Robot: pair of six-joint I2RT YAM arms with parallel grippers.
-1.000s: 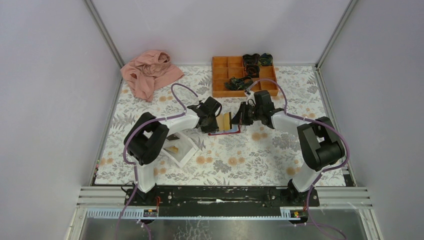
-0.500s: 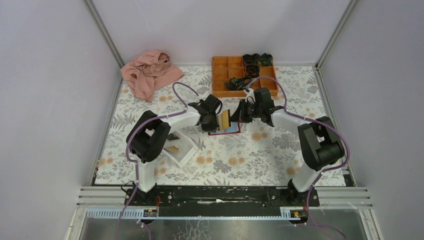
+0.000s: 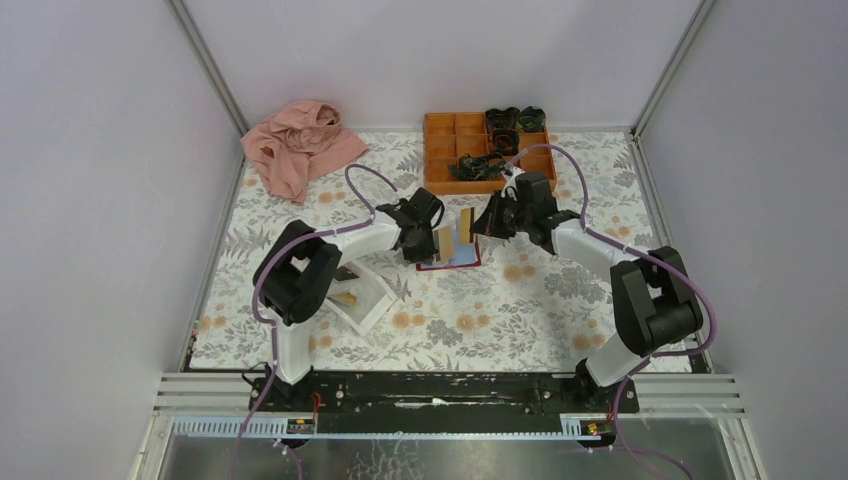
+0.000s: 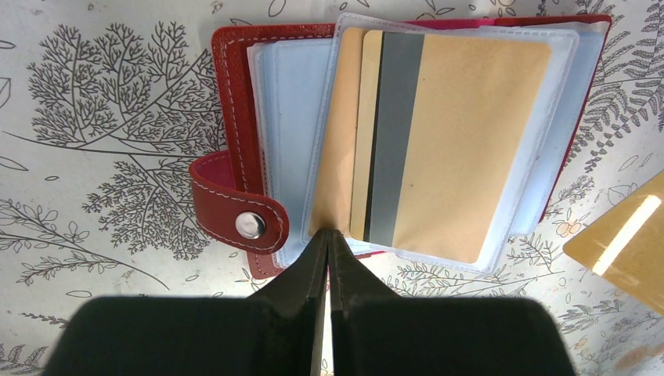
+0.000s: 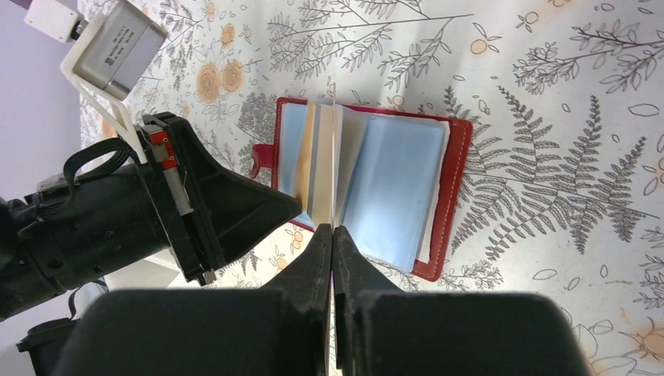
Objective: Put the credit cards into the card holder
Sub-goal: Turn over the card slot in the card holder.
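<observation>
The card holder [image 3: 456, 259] lies open on the floral table, dark-red cover [image 4: 235, 94] down and pale blue clear sleeves [image 5: 391, 188] fanned up. Golden-tan credit cards [image 4: 470, 141] sit inside the sleeves. My left gripper [image 4: 329, 233] is shut on the lower edge of one sleeve that holds a tan card, keeping it raised; in the top view that gripper [image 3: 430, 240] is at the holder's left side. My right gripper [image 5: 333, 229] is shut on another credit card [image 3: 465, 224], held upright over the holder, seen edge-on in its own view and as a gold corner [image 4: 626, 235] in the left wrist view.
A white tray [image 3: 375, 300] holding a tan card [image 3: 345, 297] lies by the left arm. An orange compartment box [image 3: 440, 150] with dark items stands at the back. A pink cloth [image 3: 300, 145] is bunched at the back left.
My right gripper has drawn back to the right with its card, which now stands apart from the raised sleeve. The left gripper has barely moved and still pinches the sleeve.
</observation>
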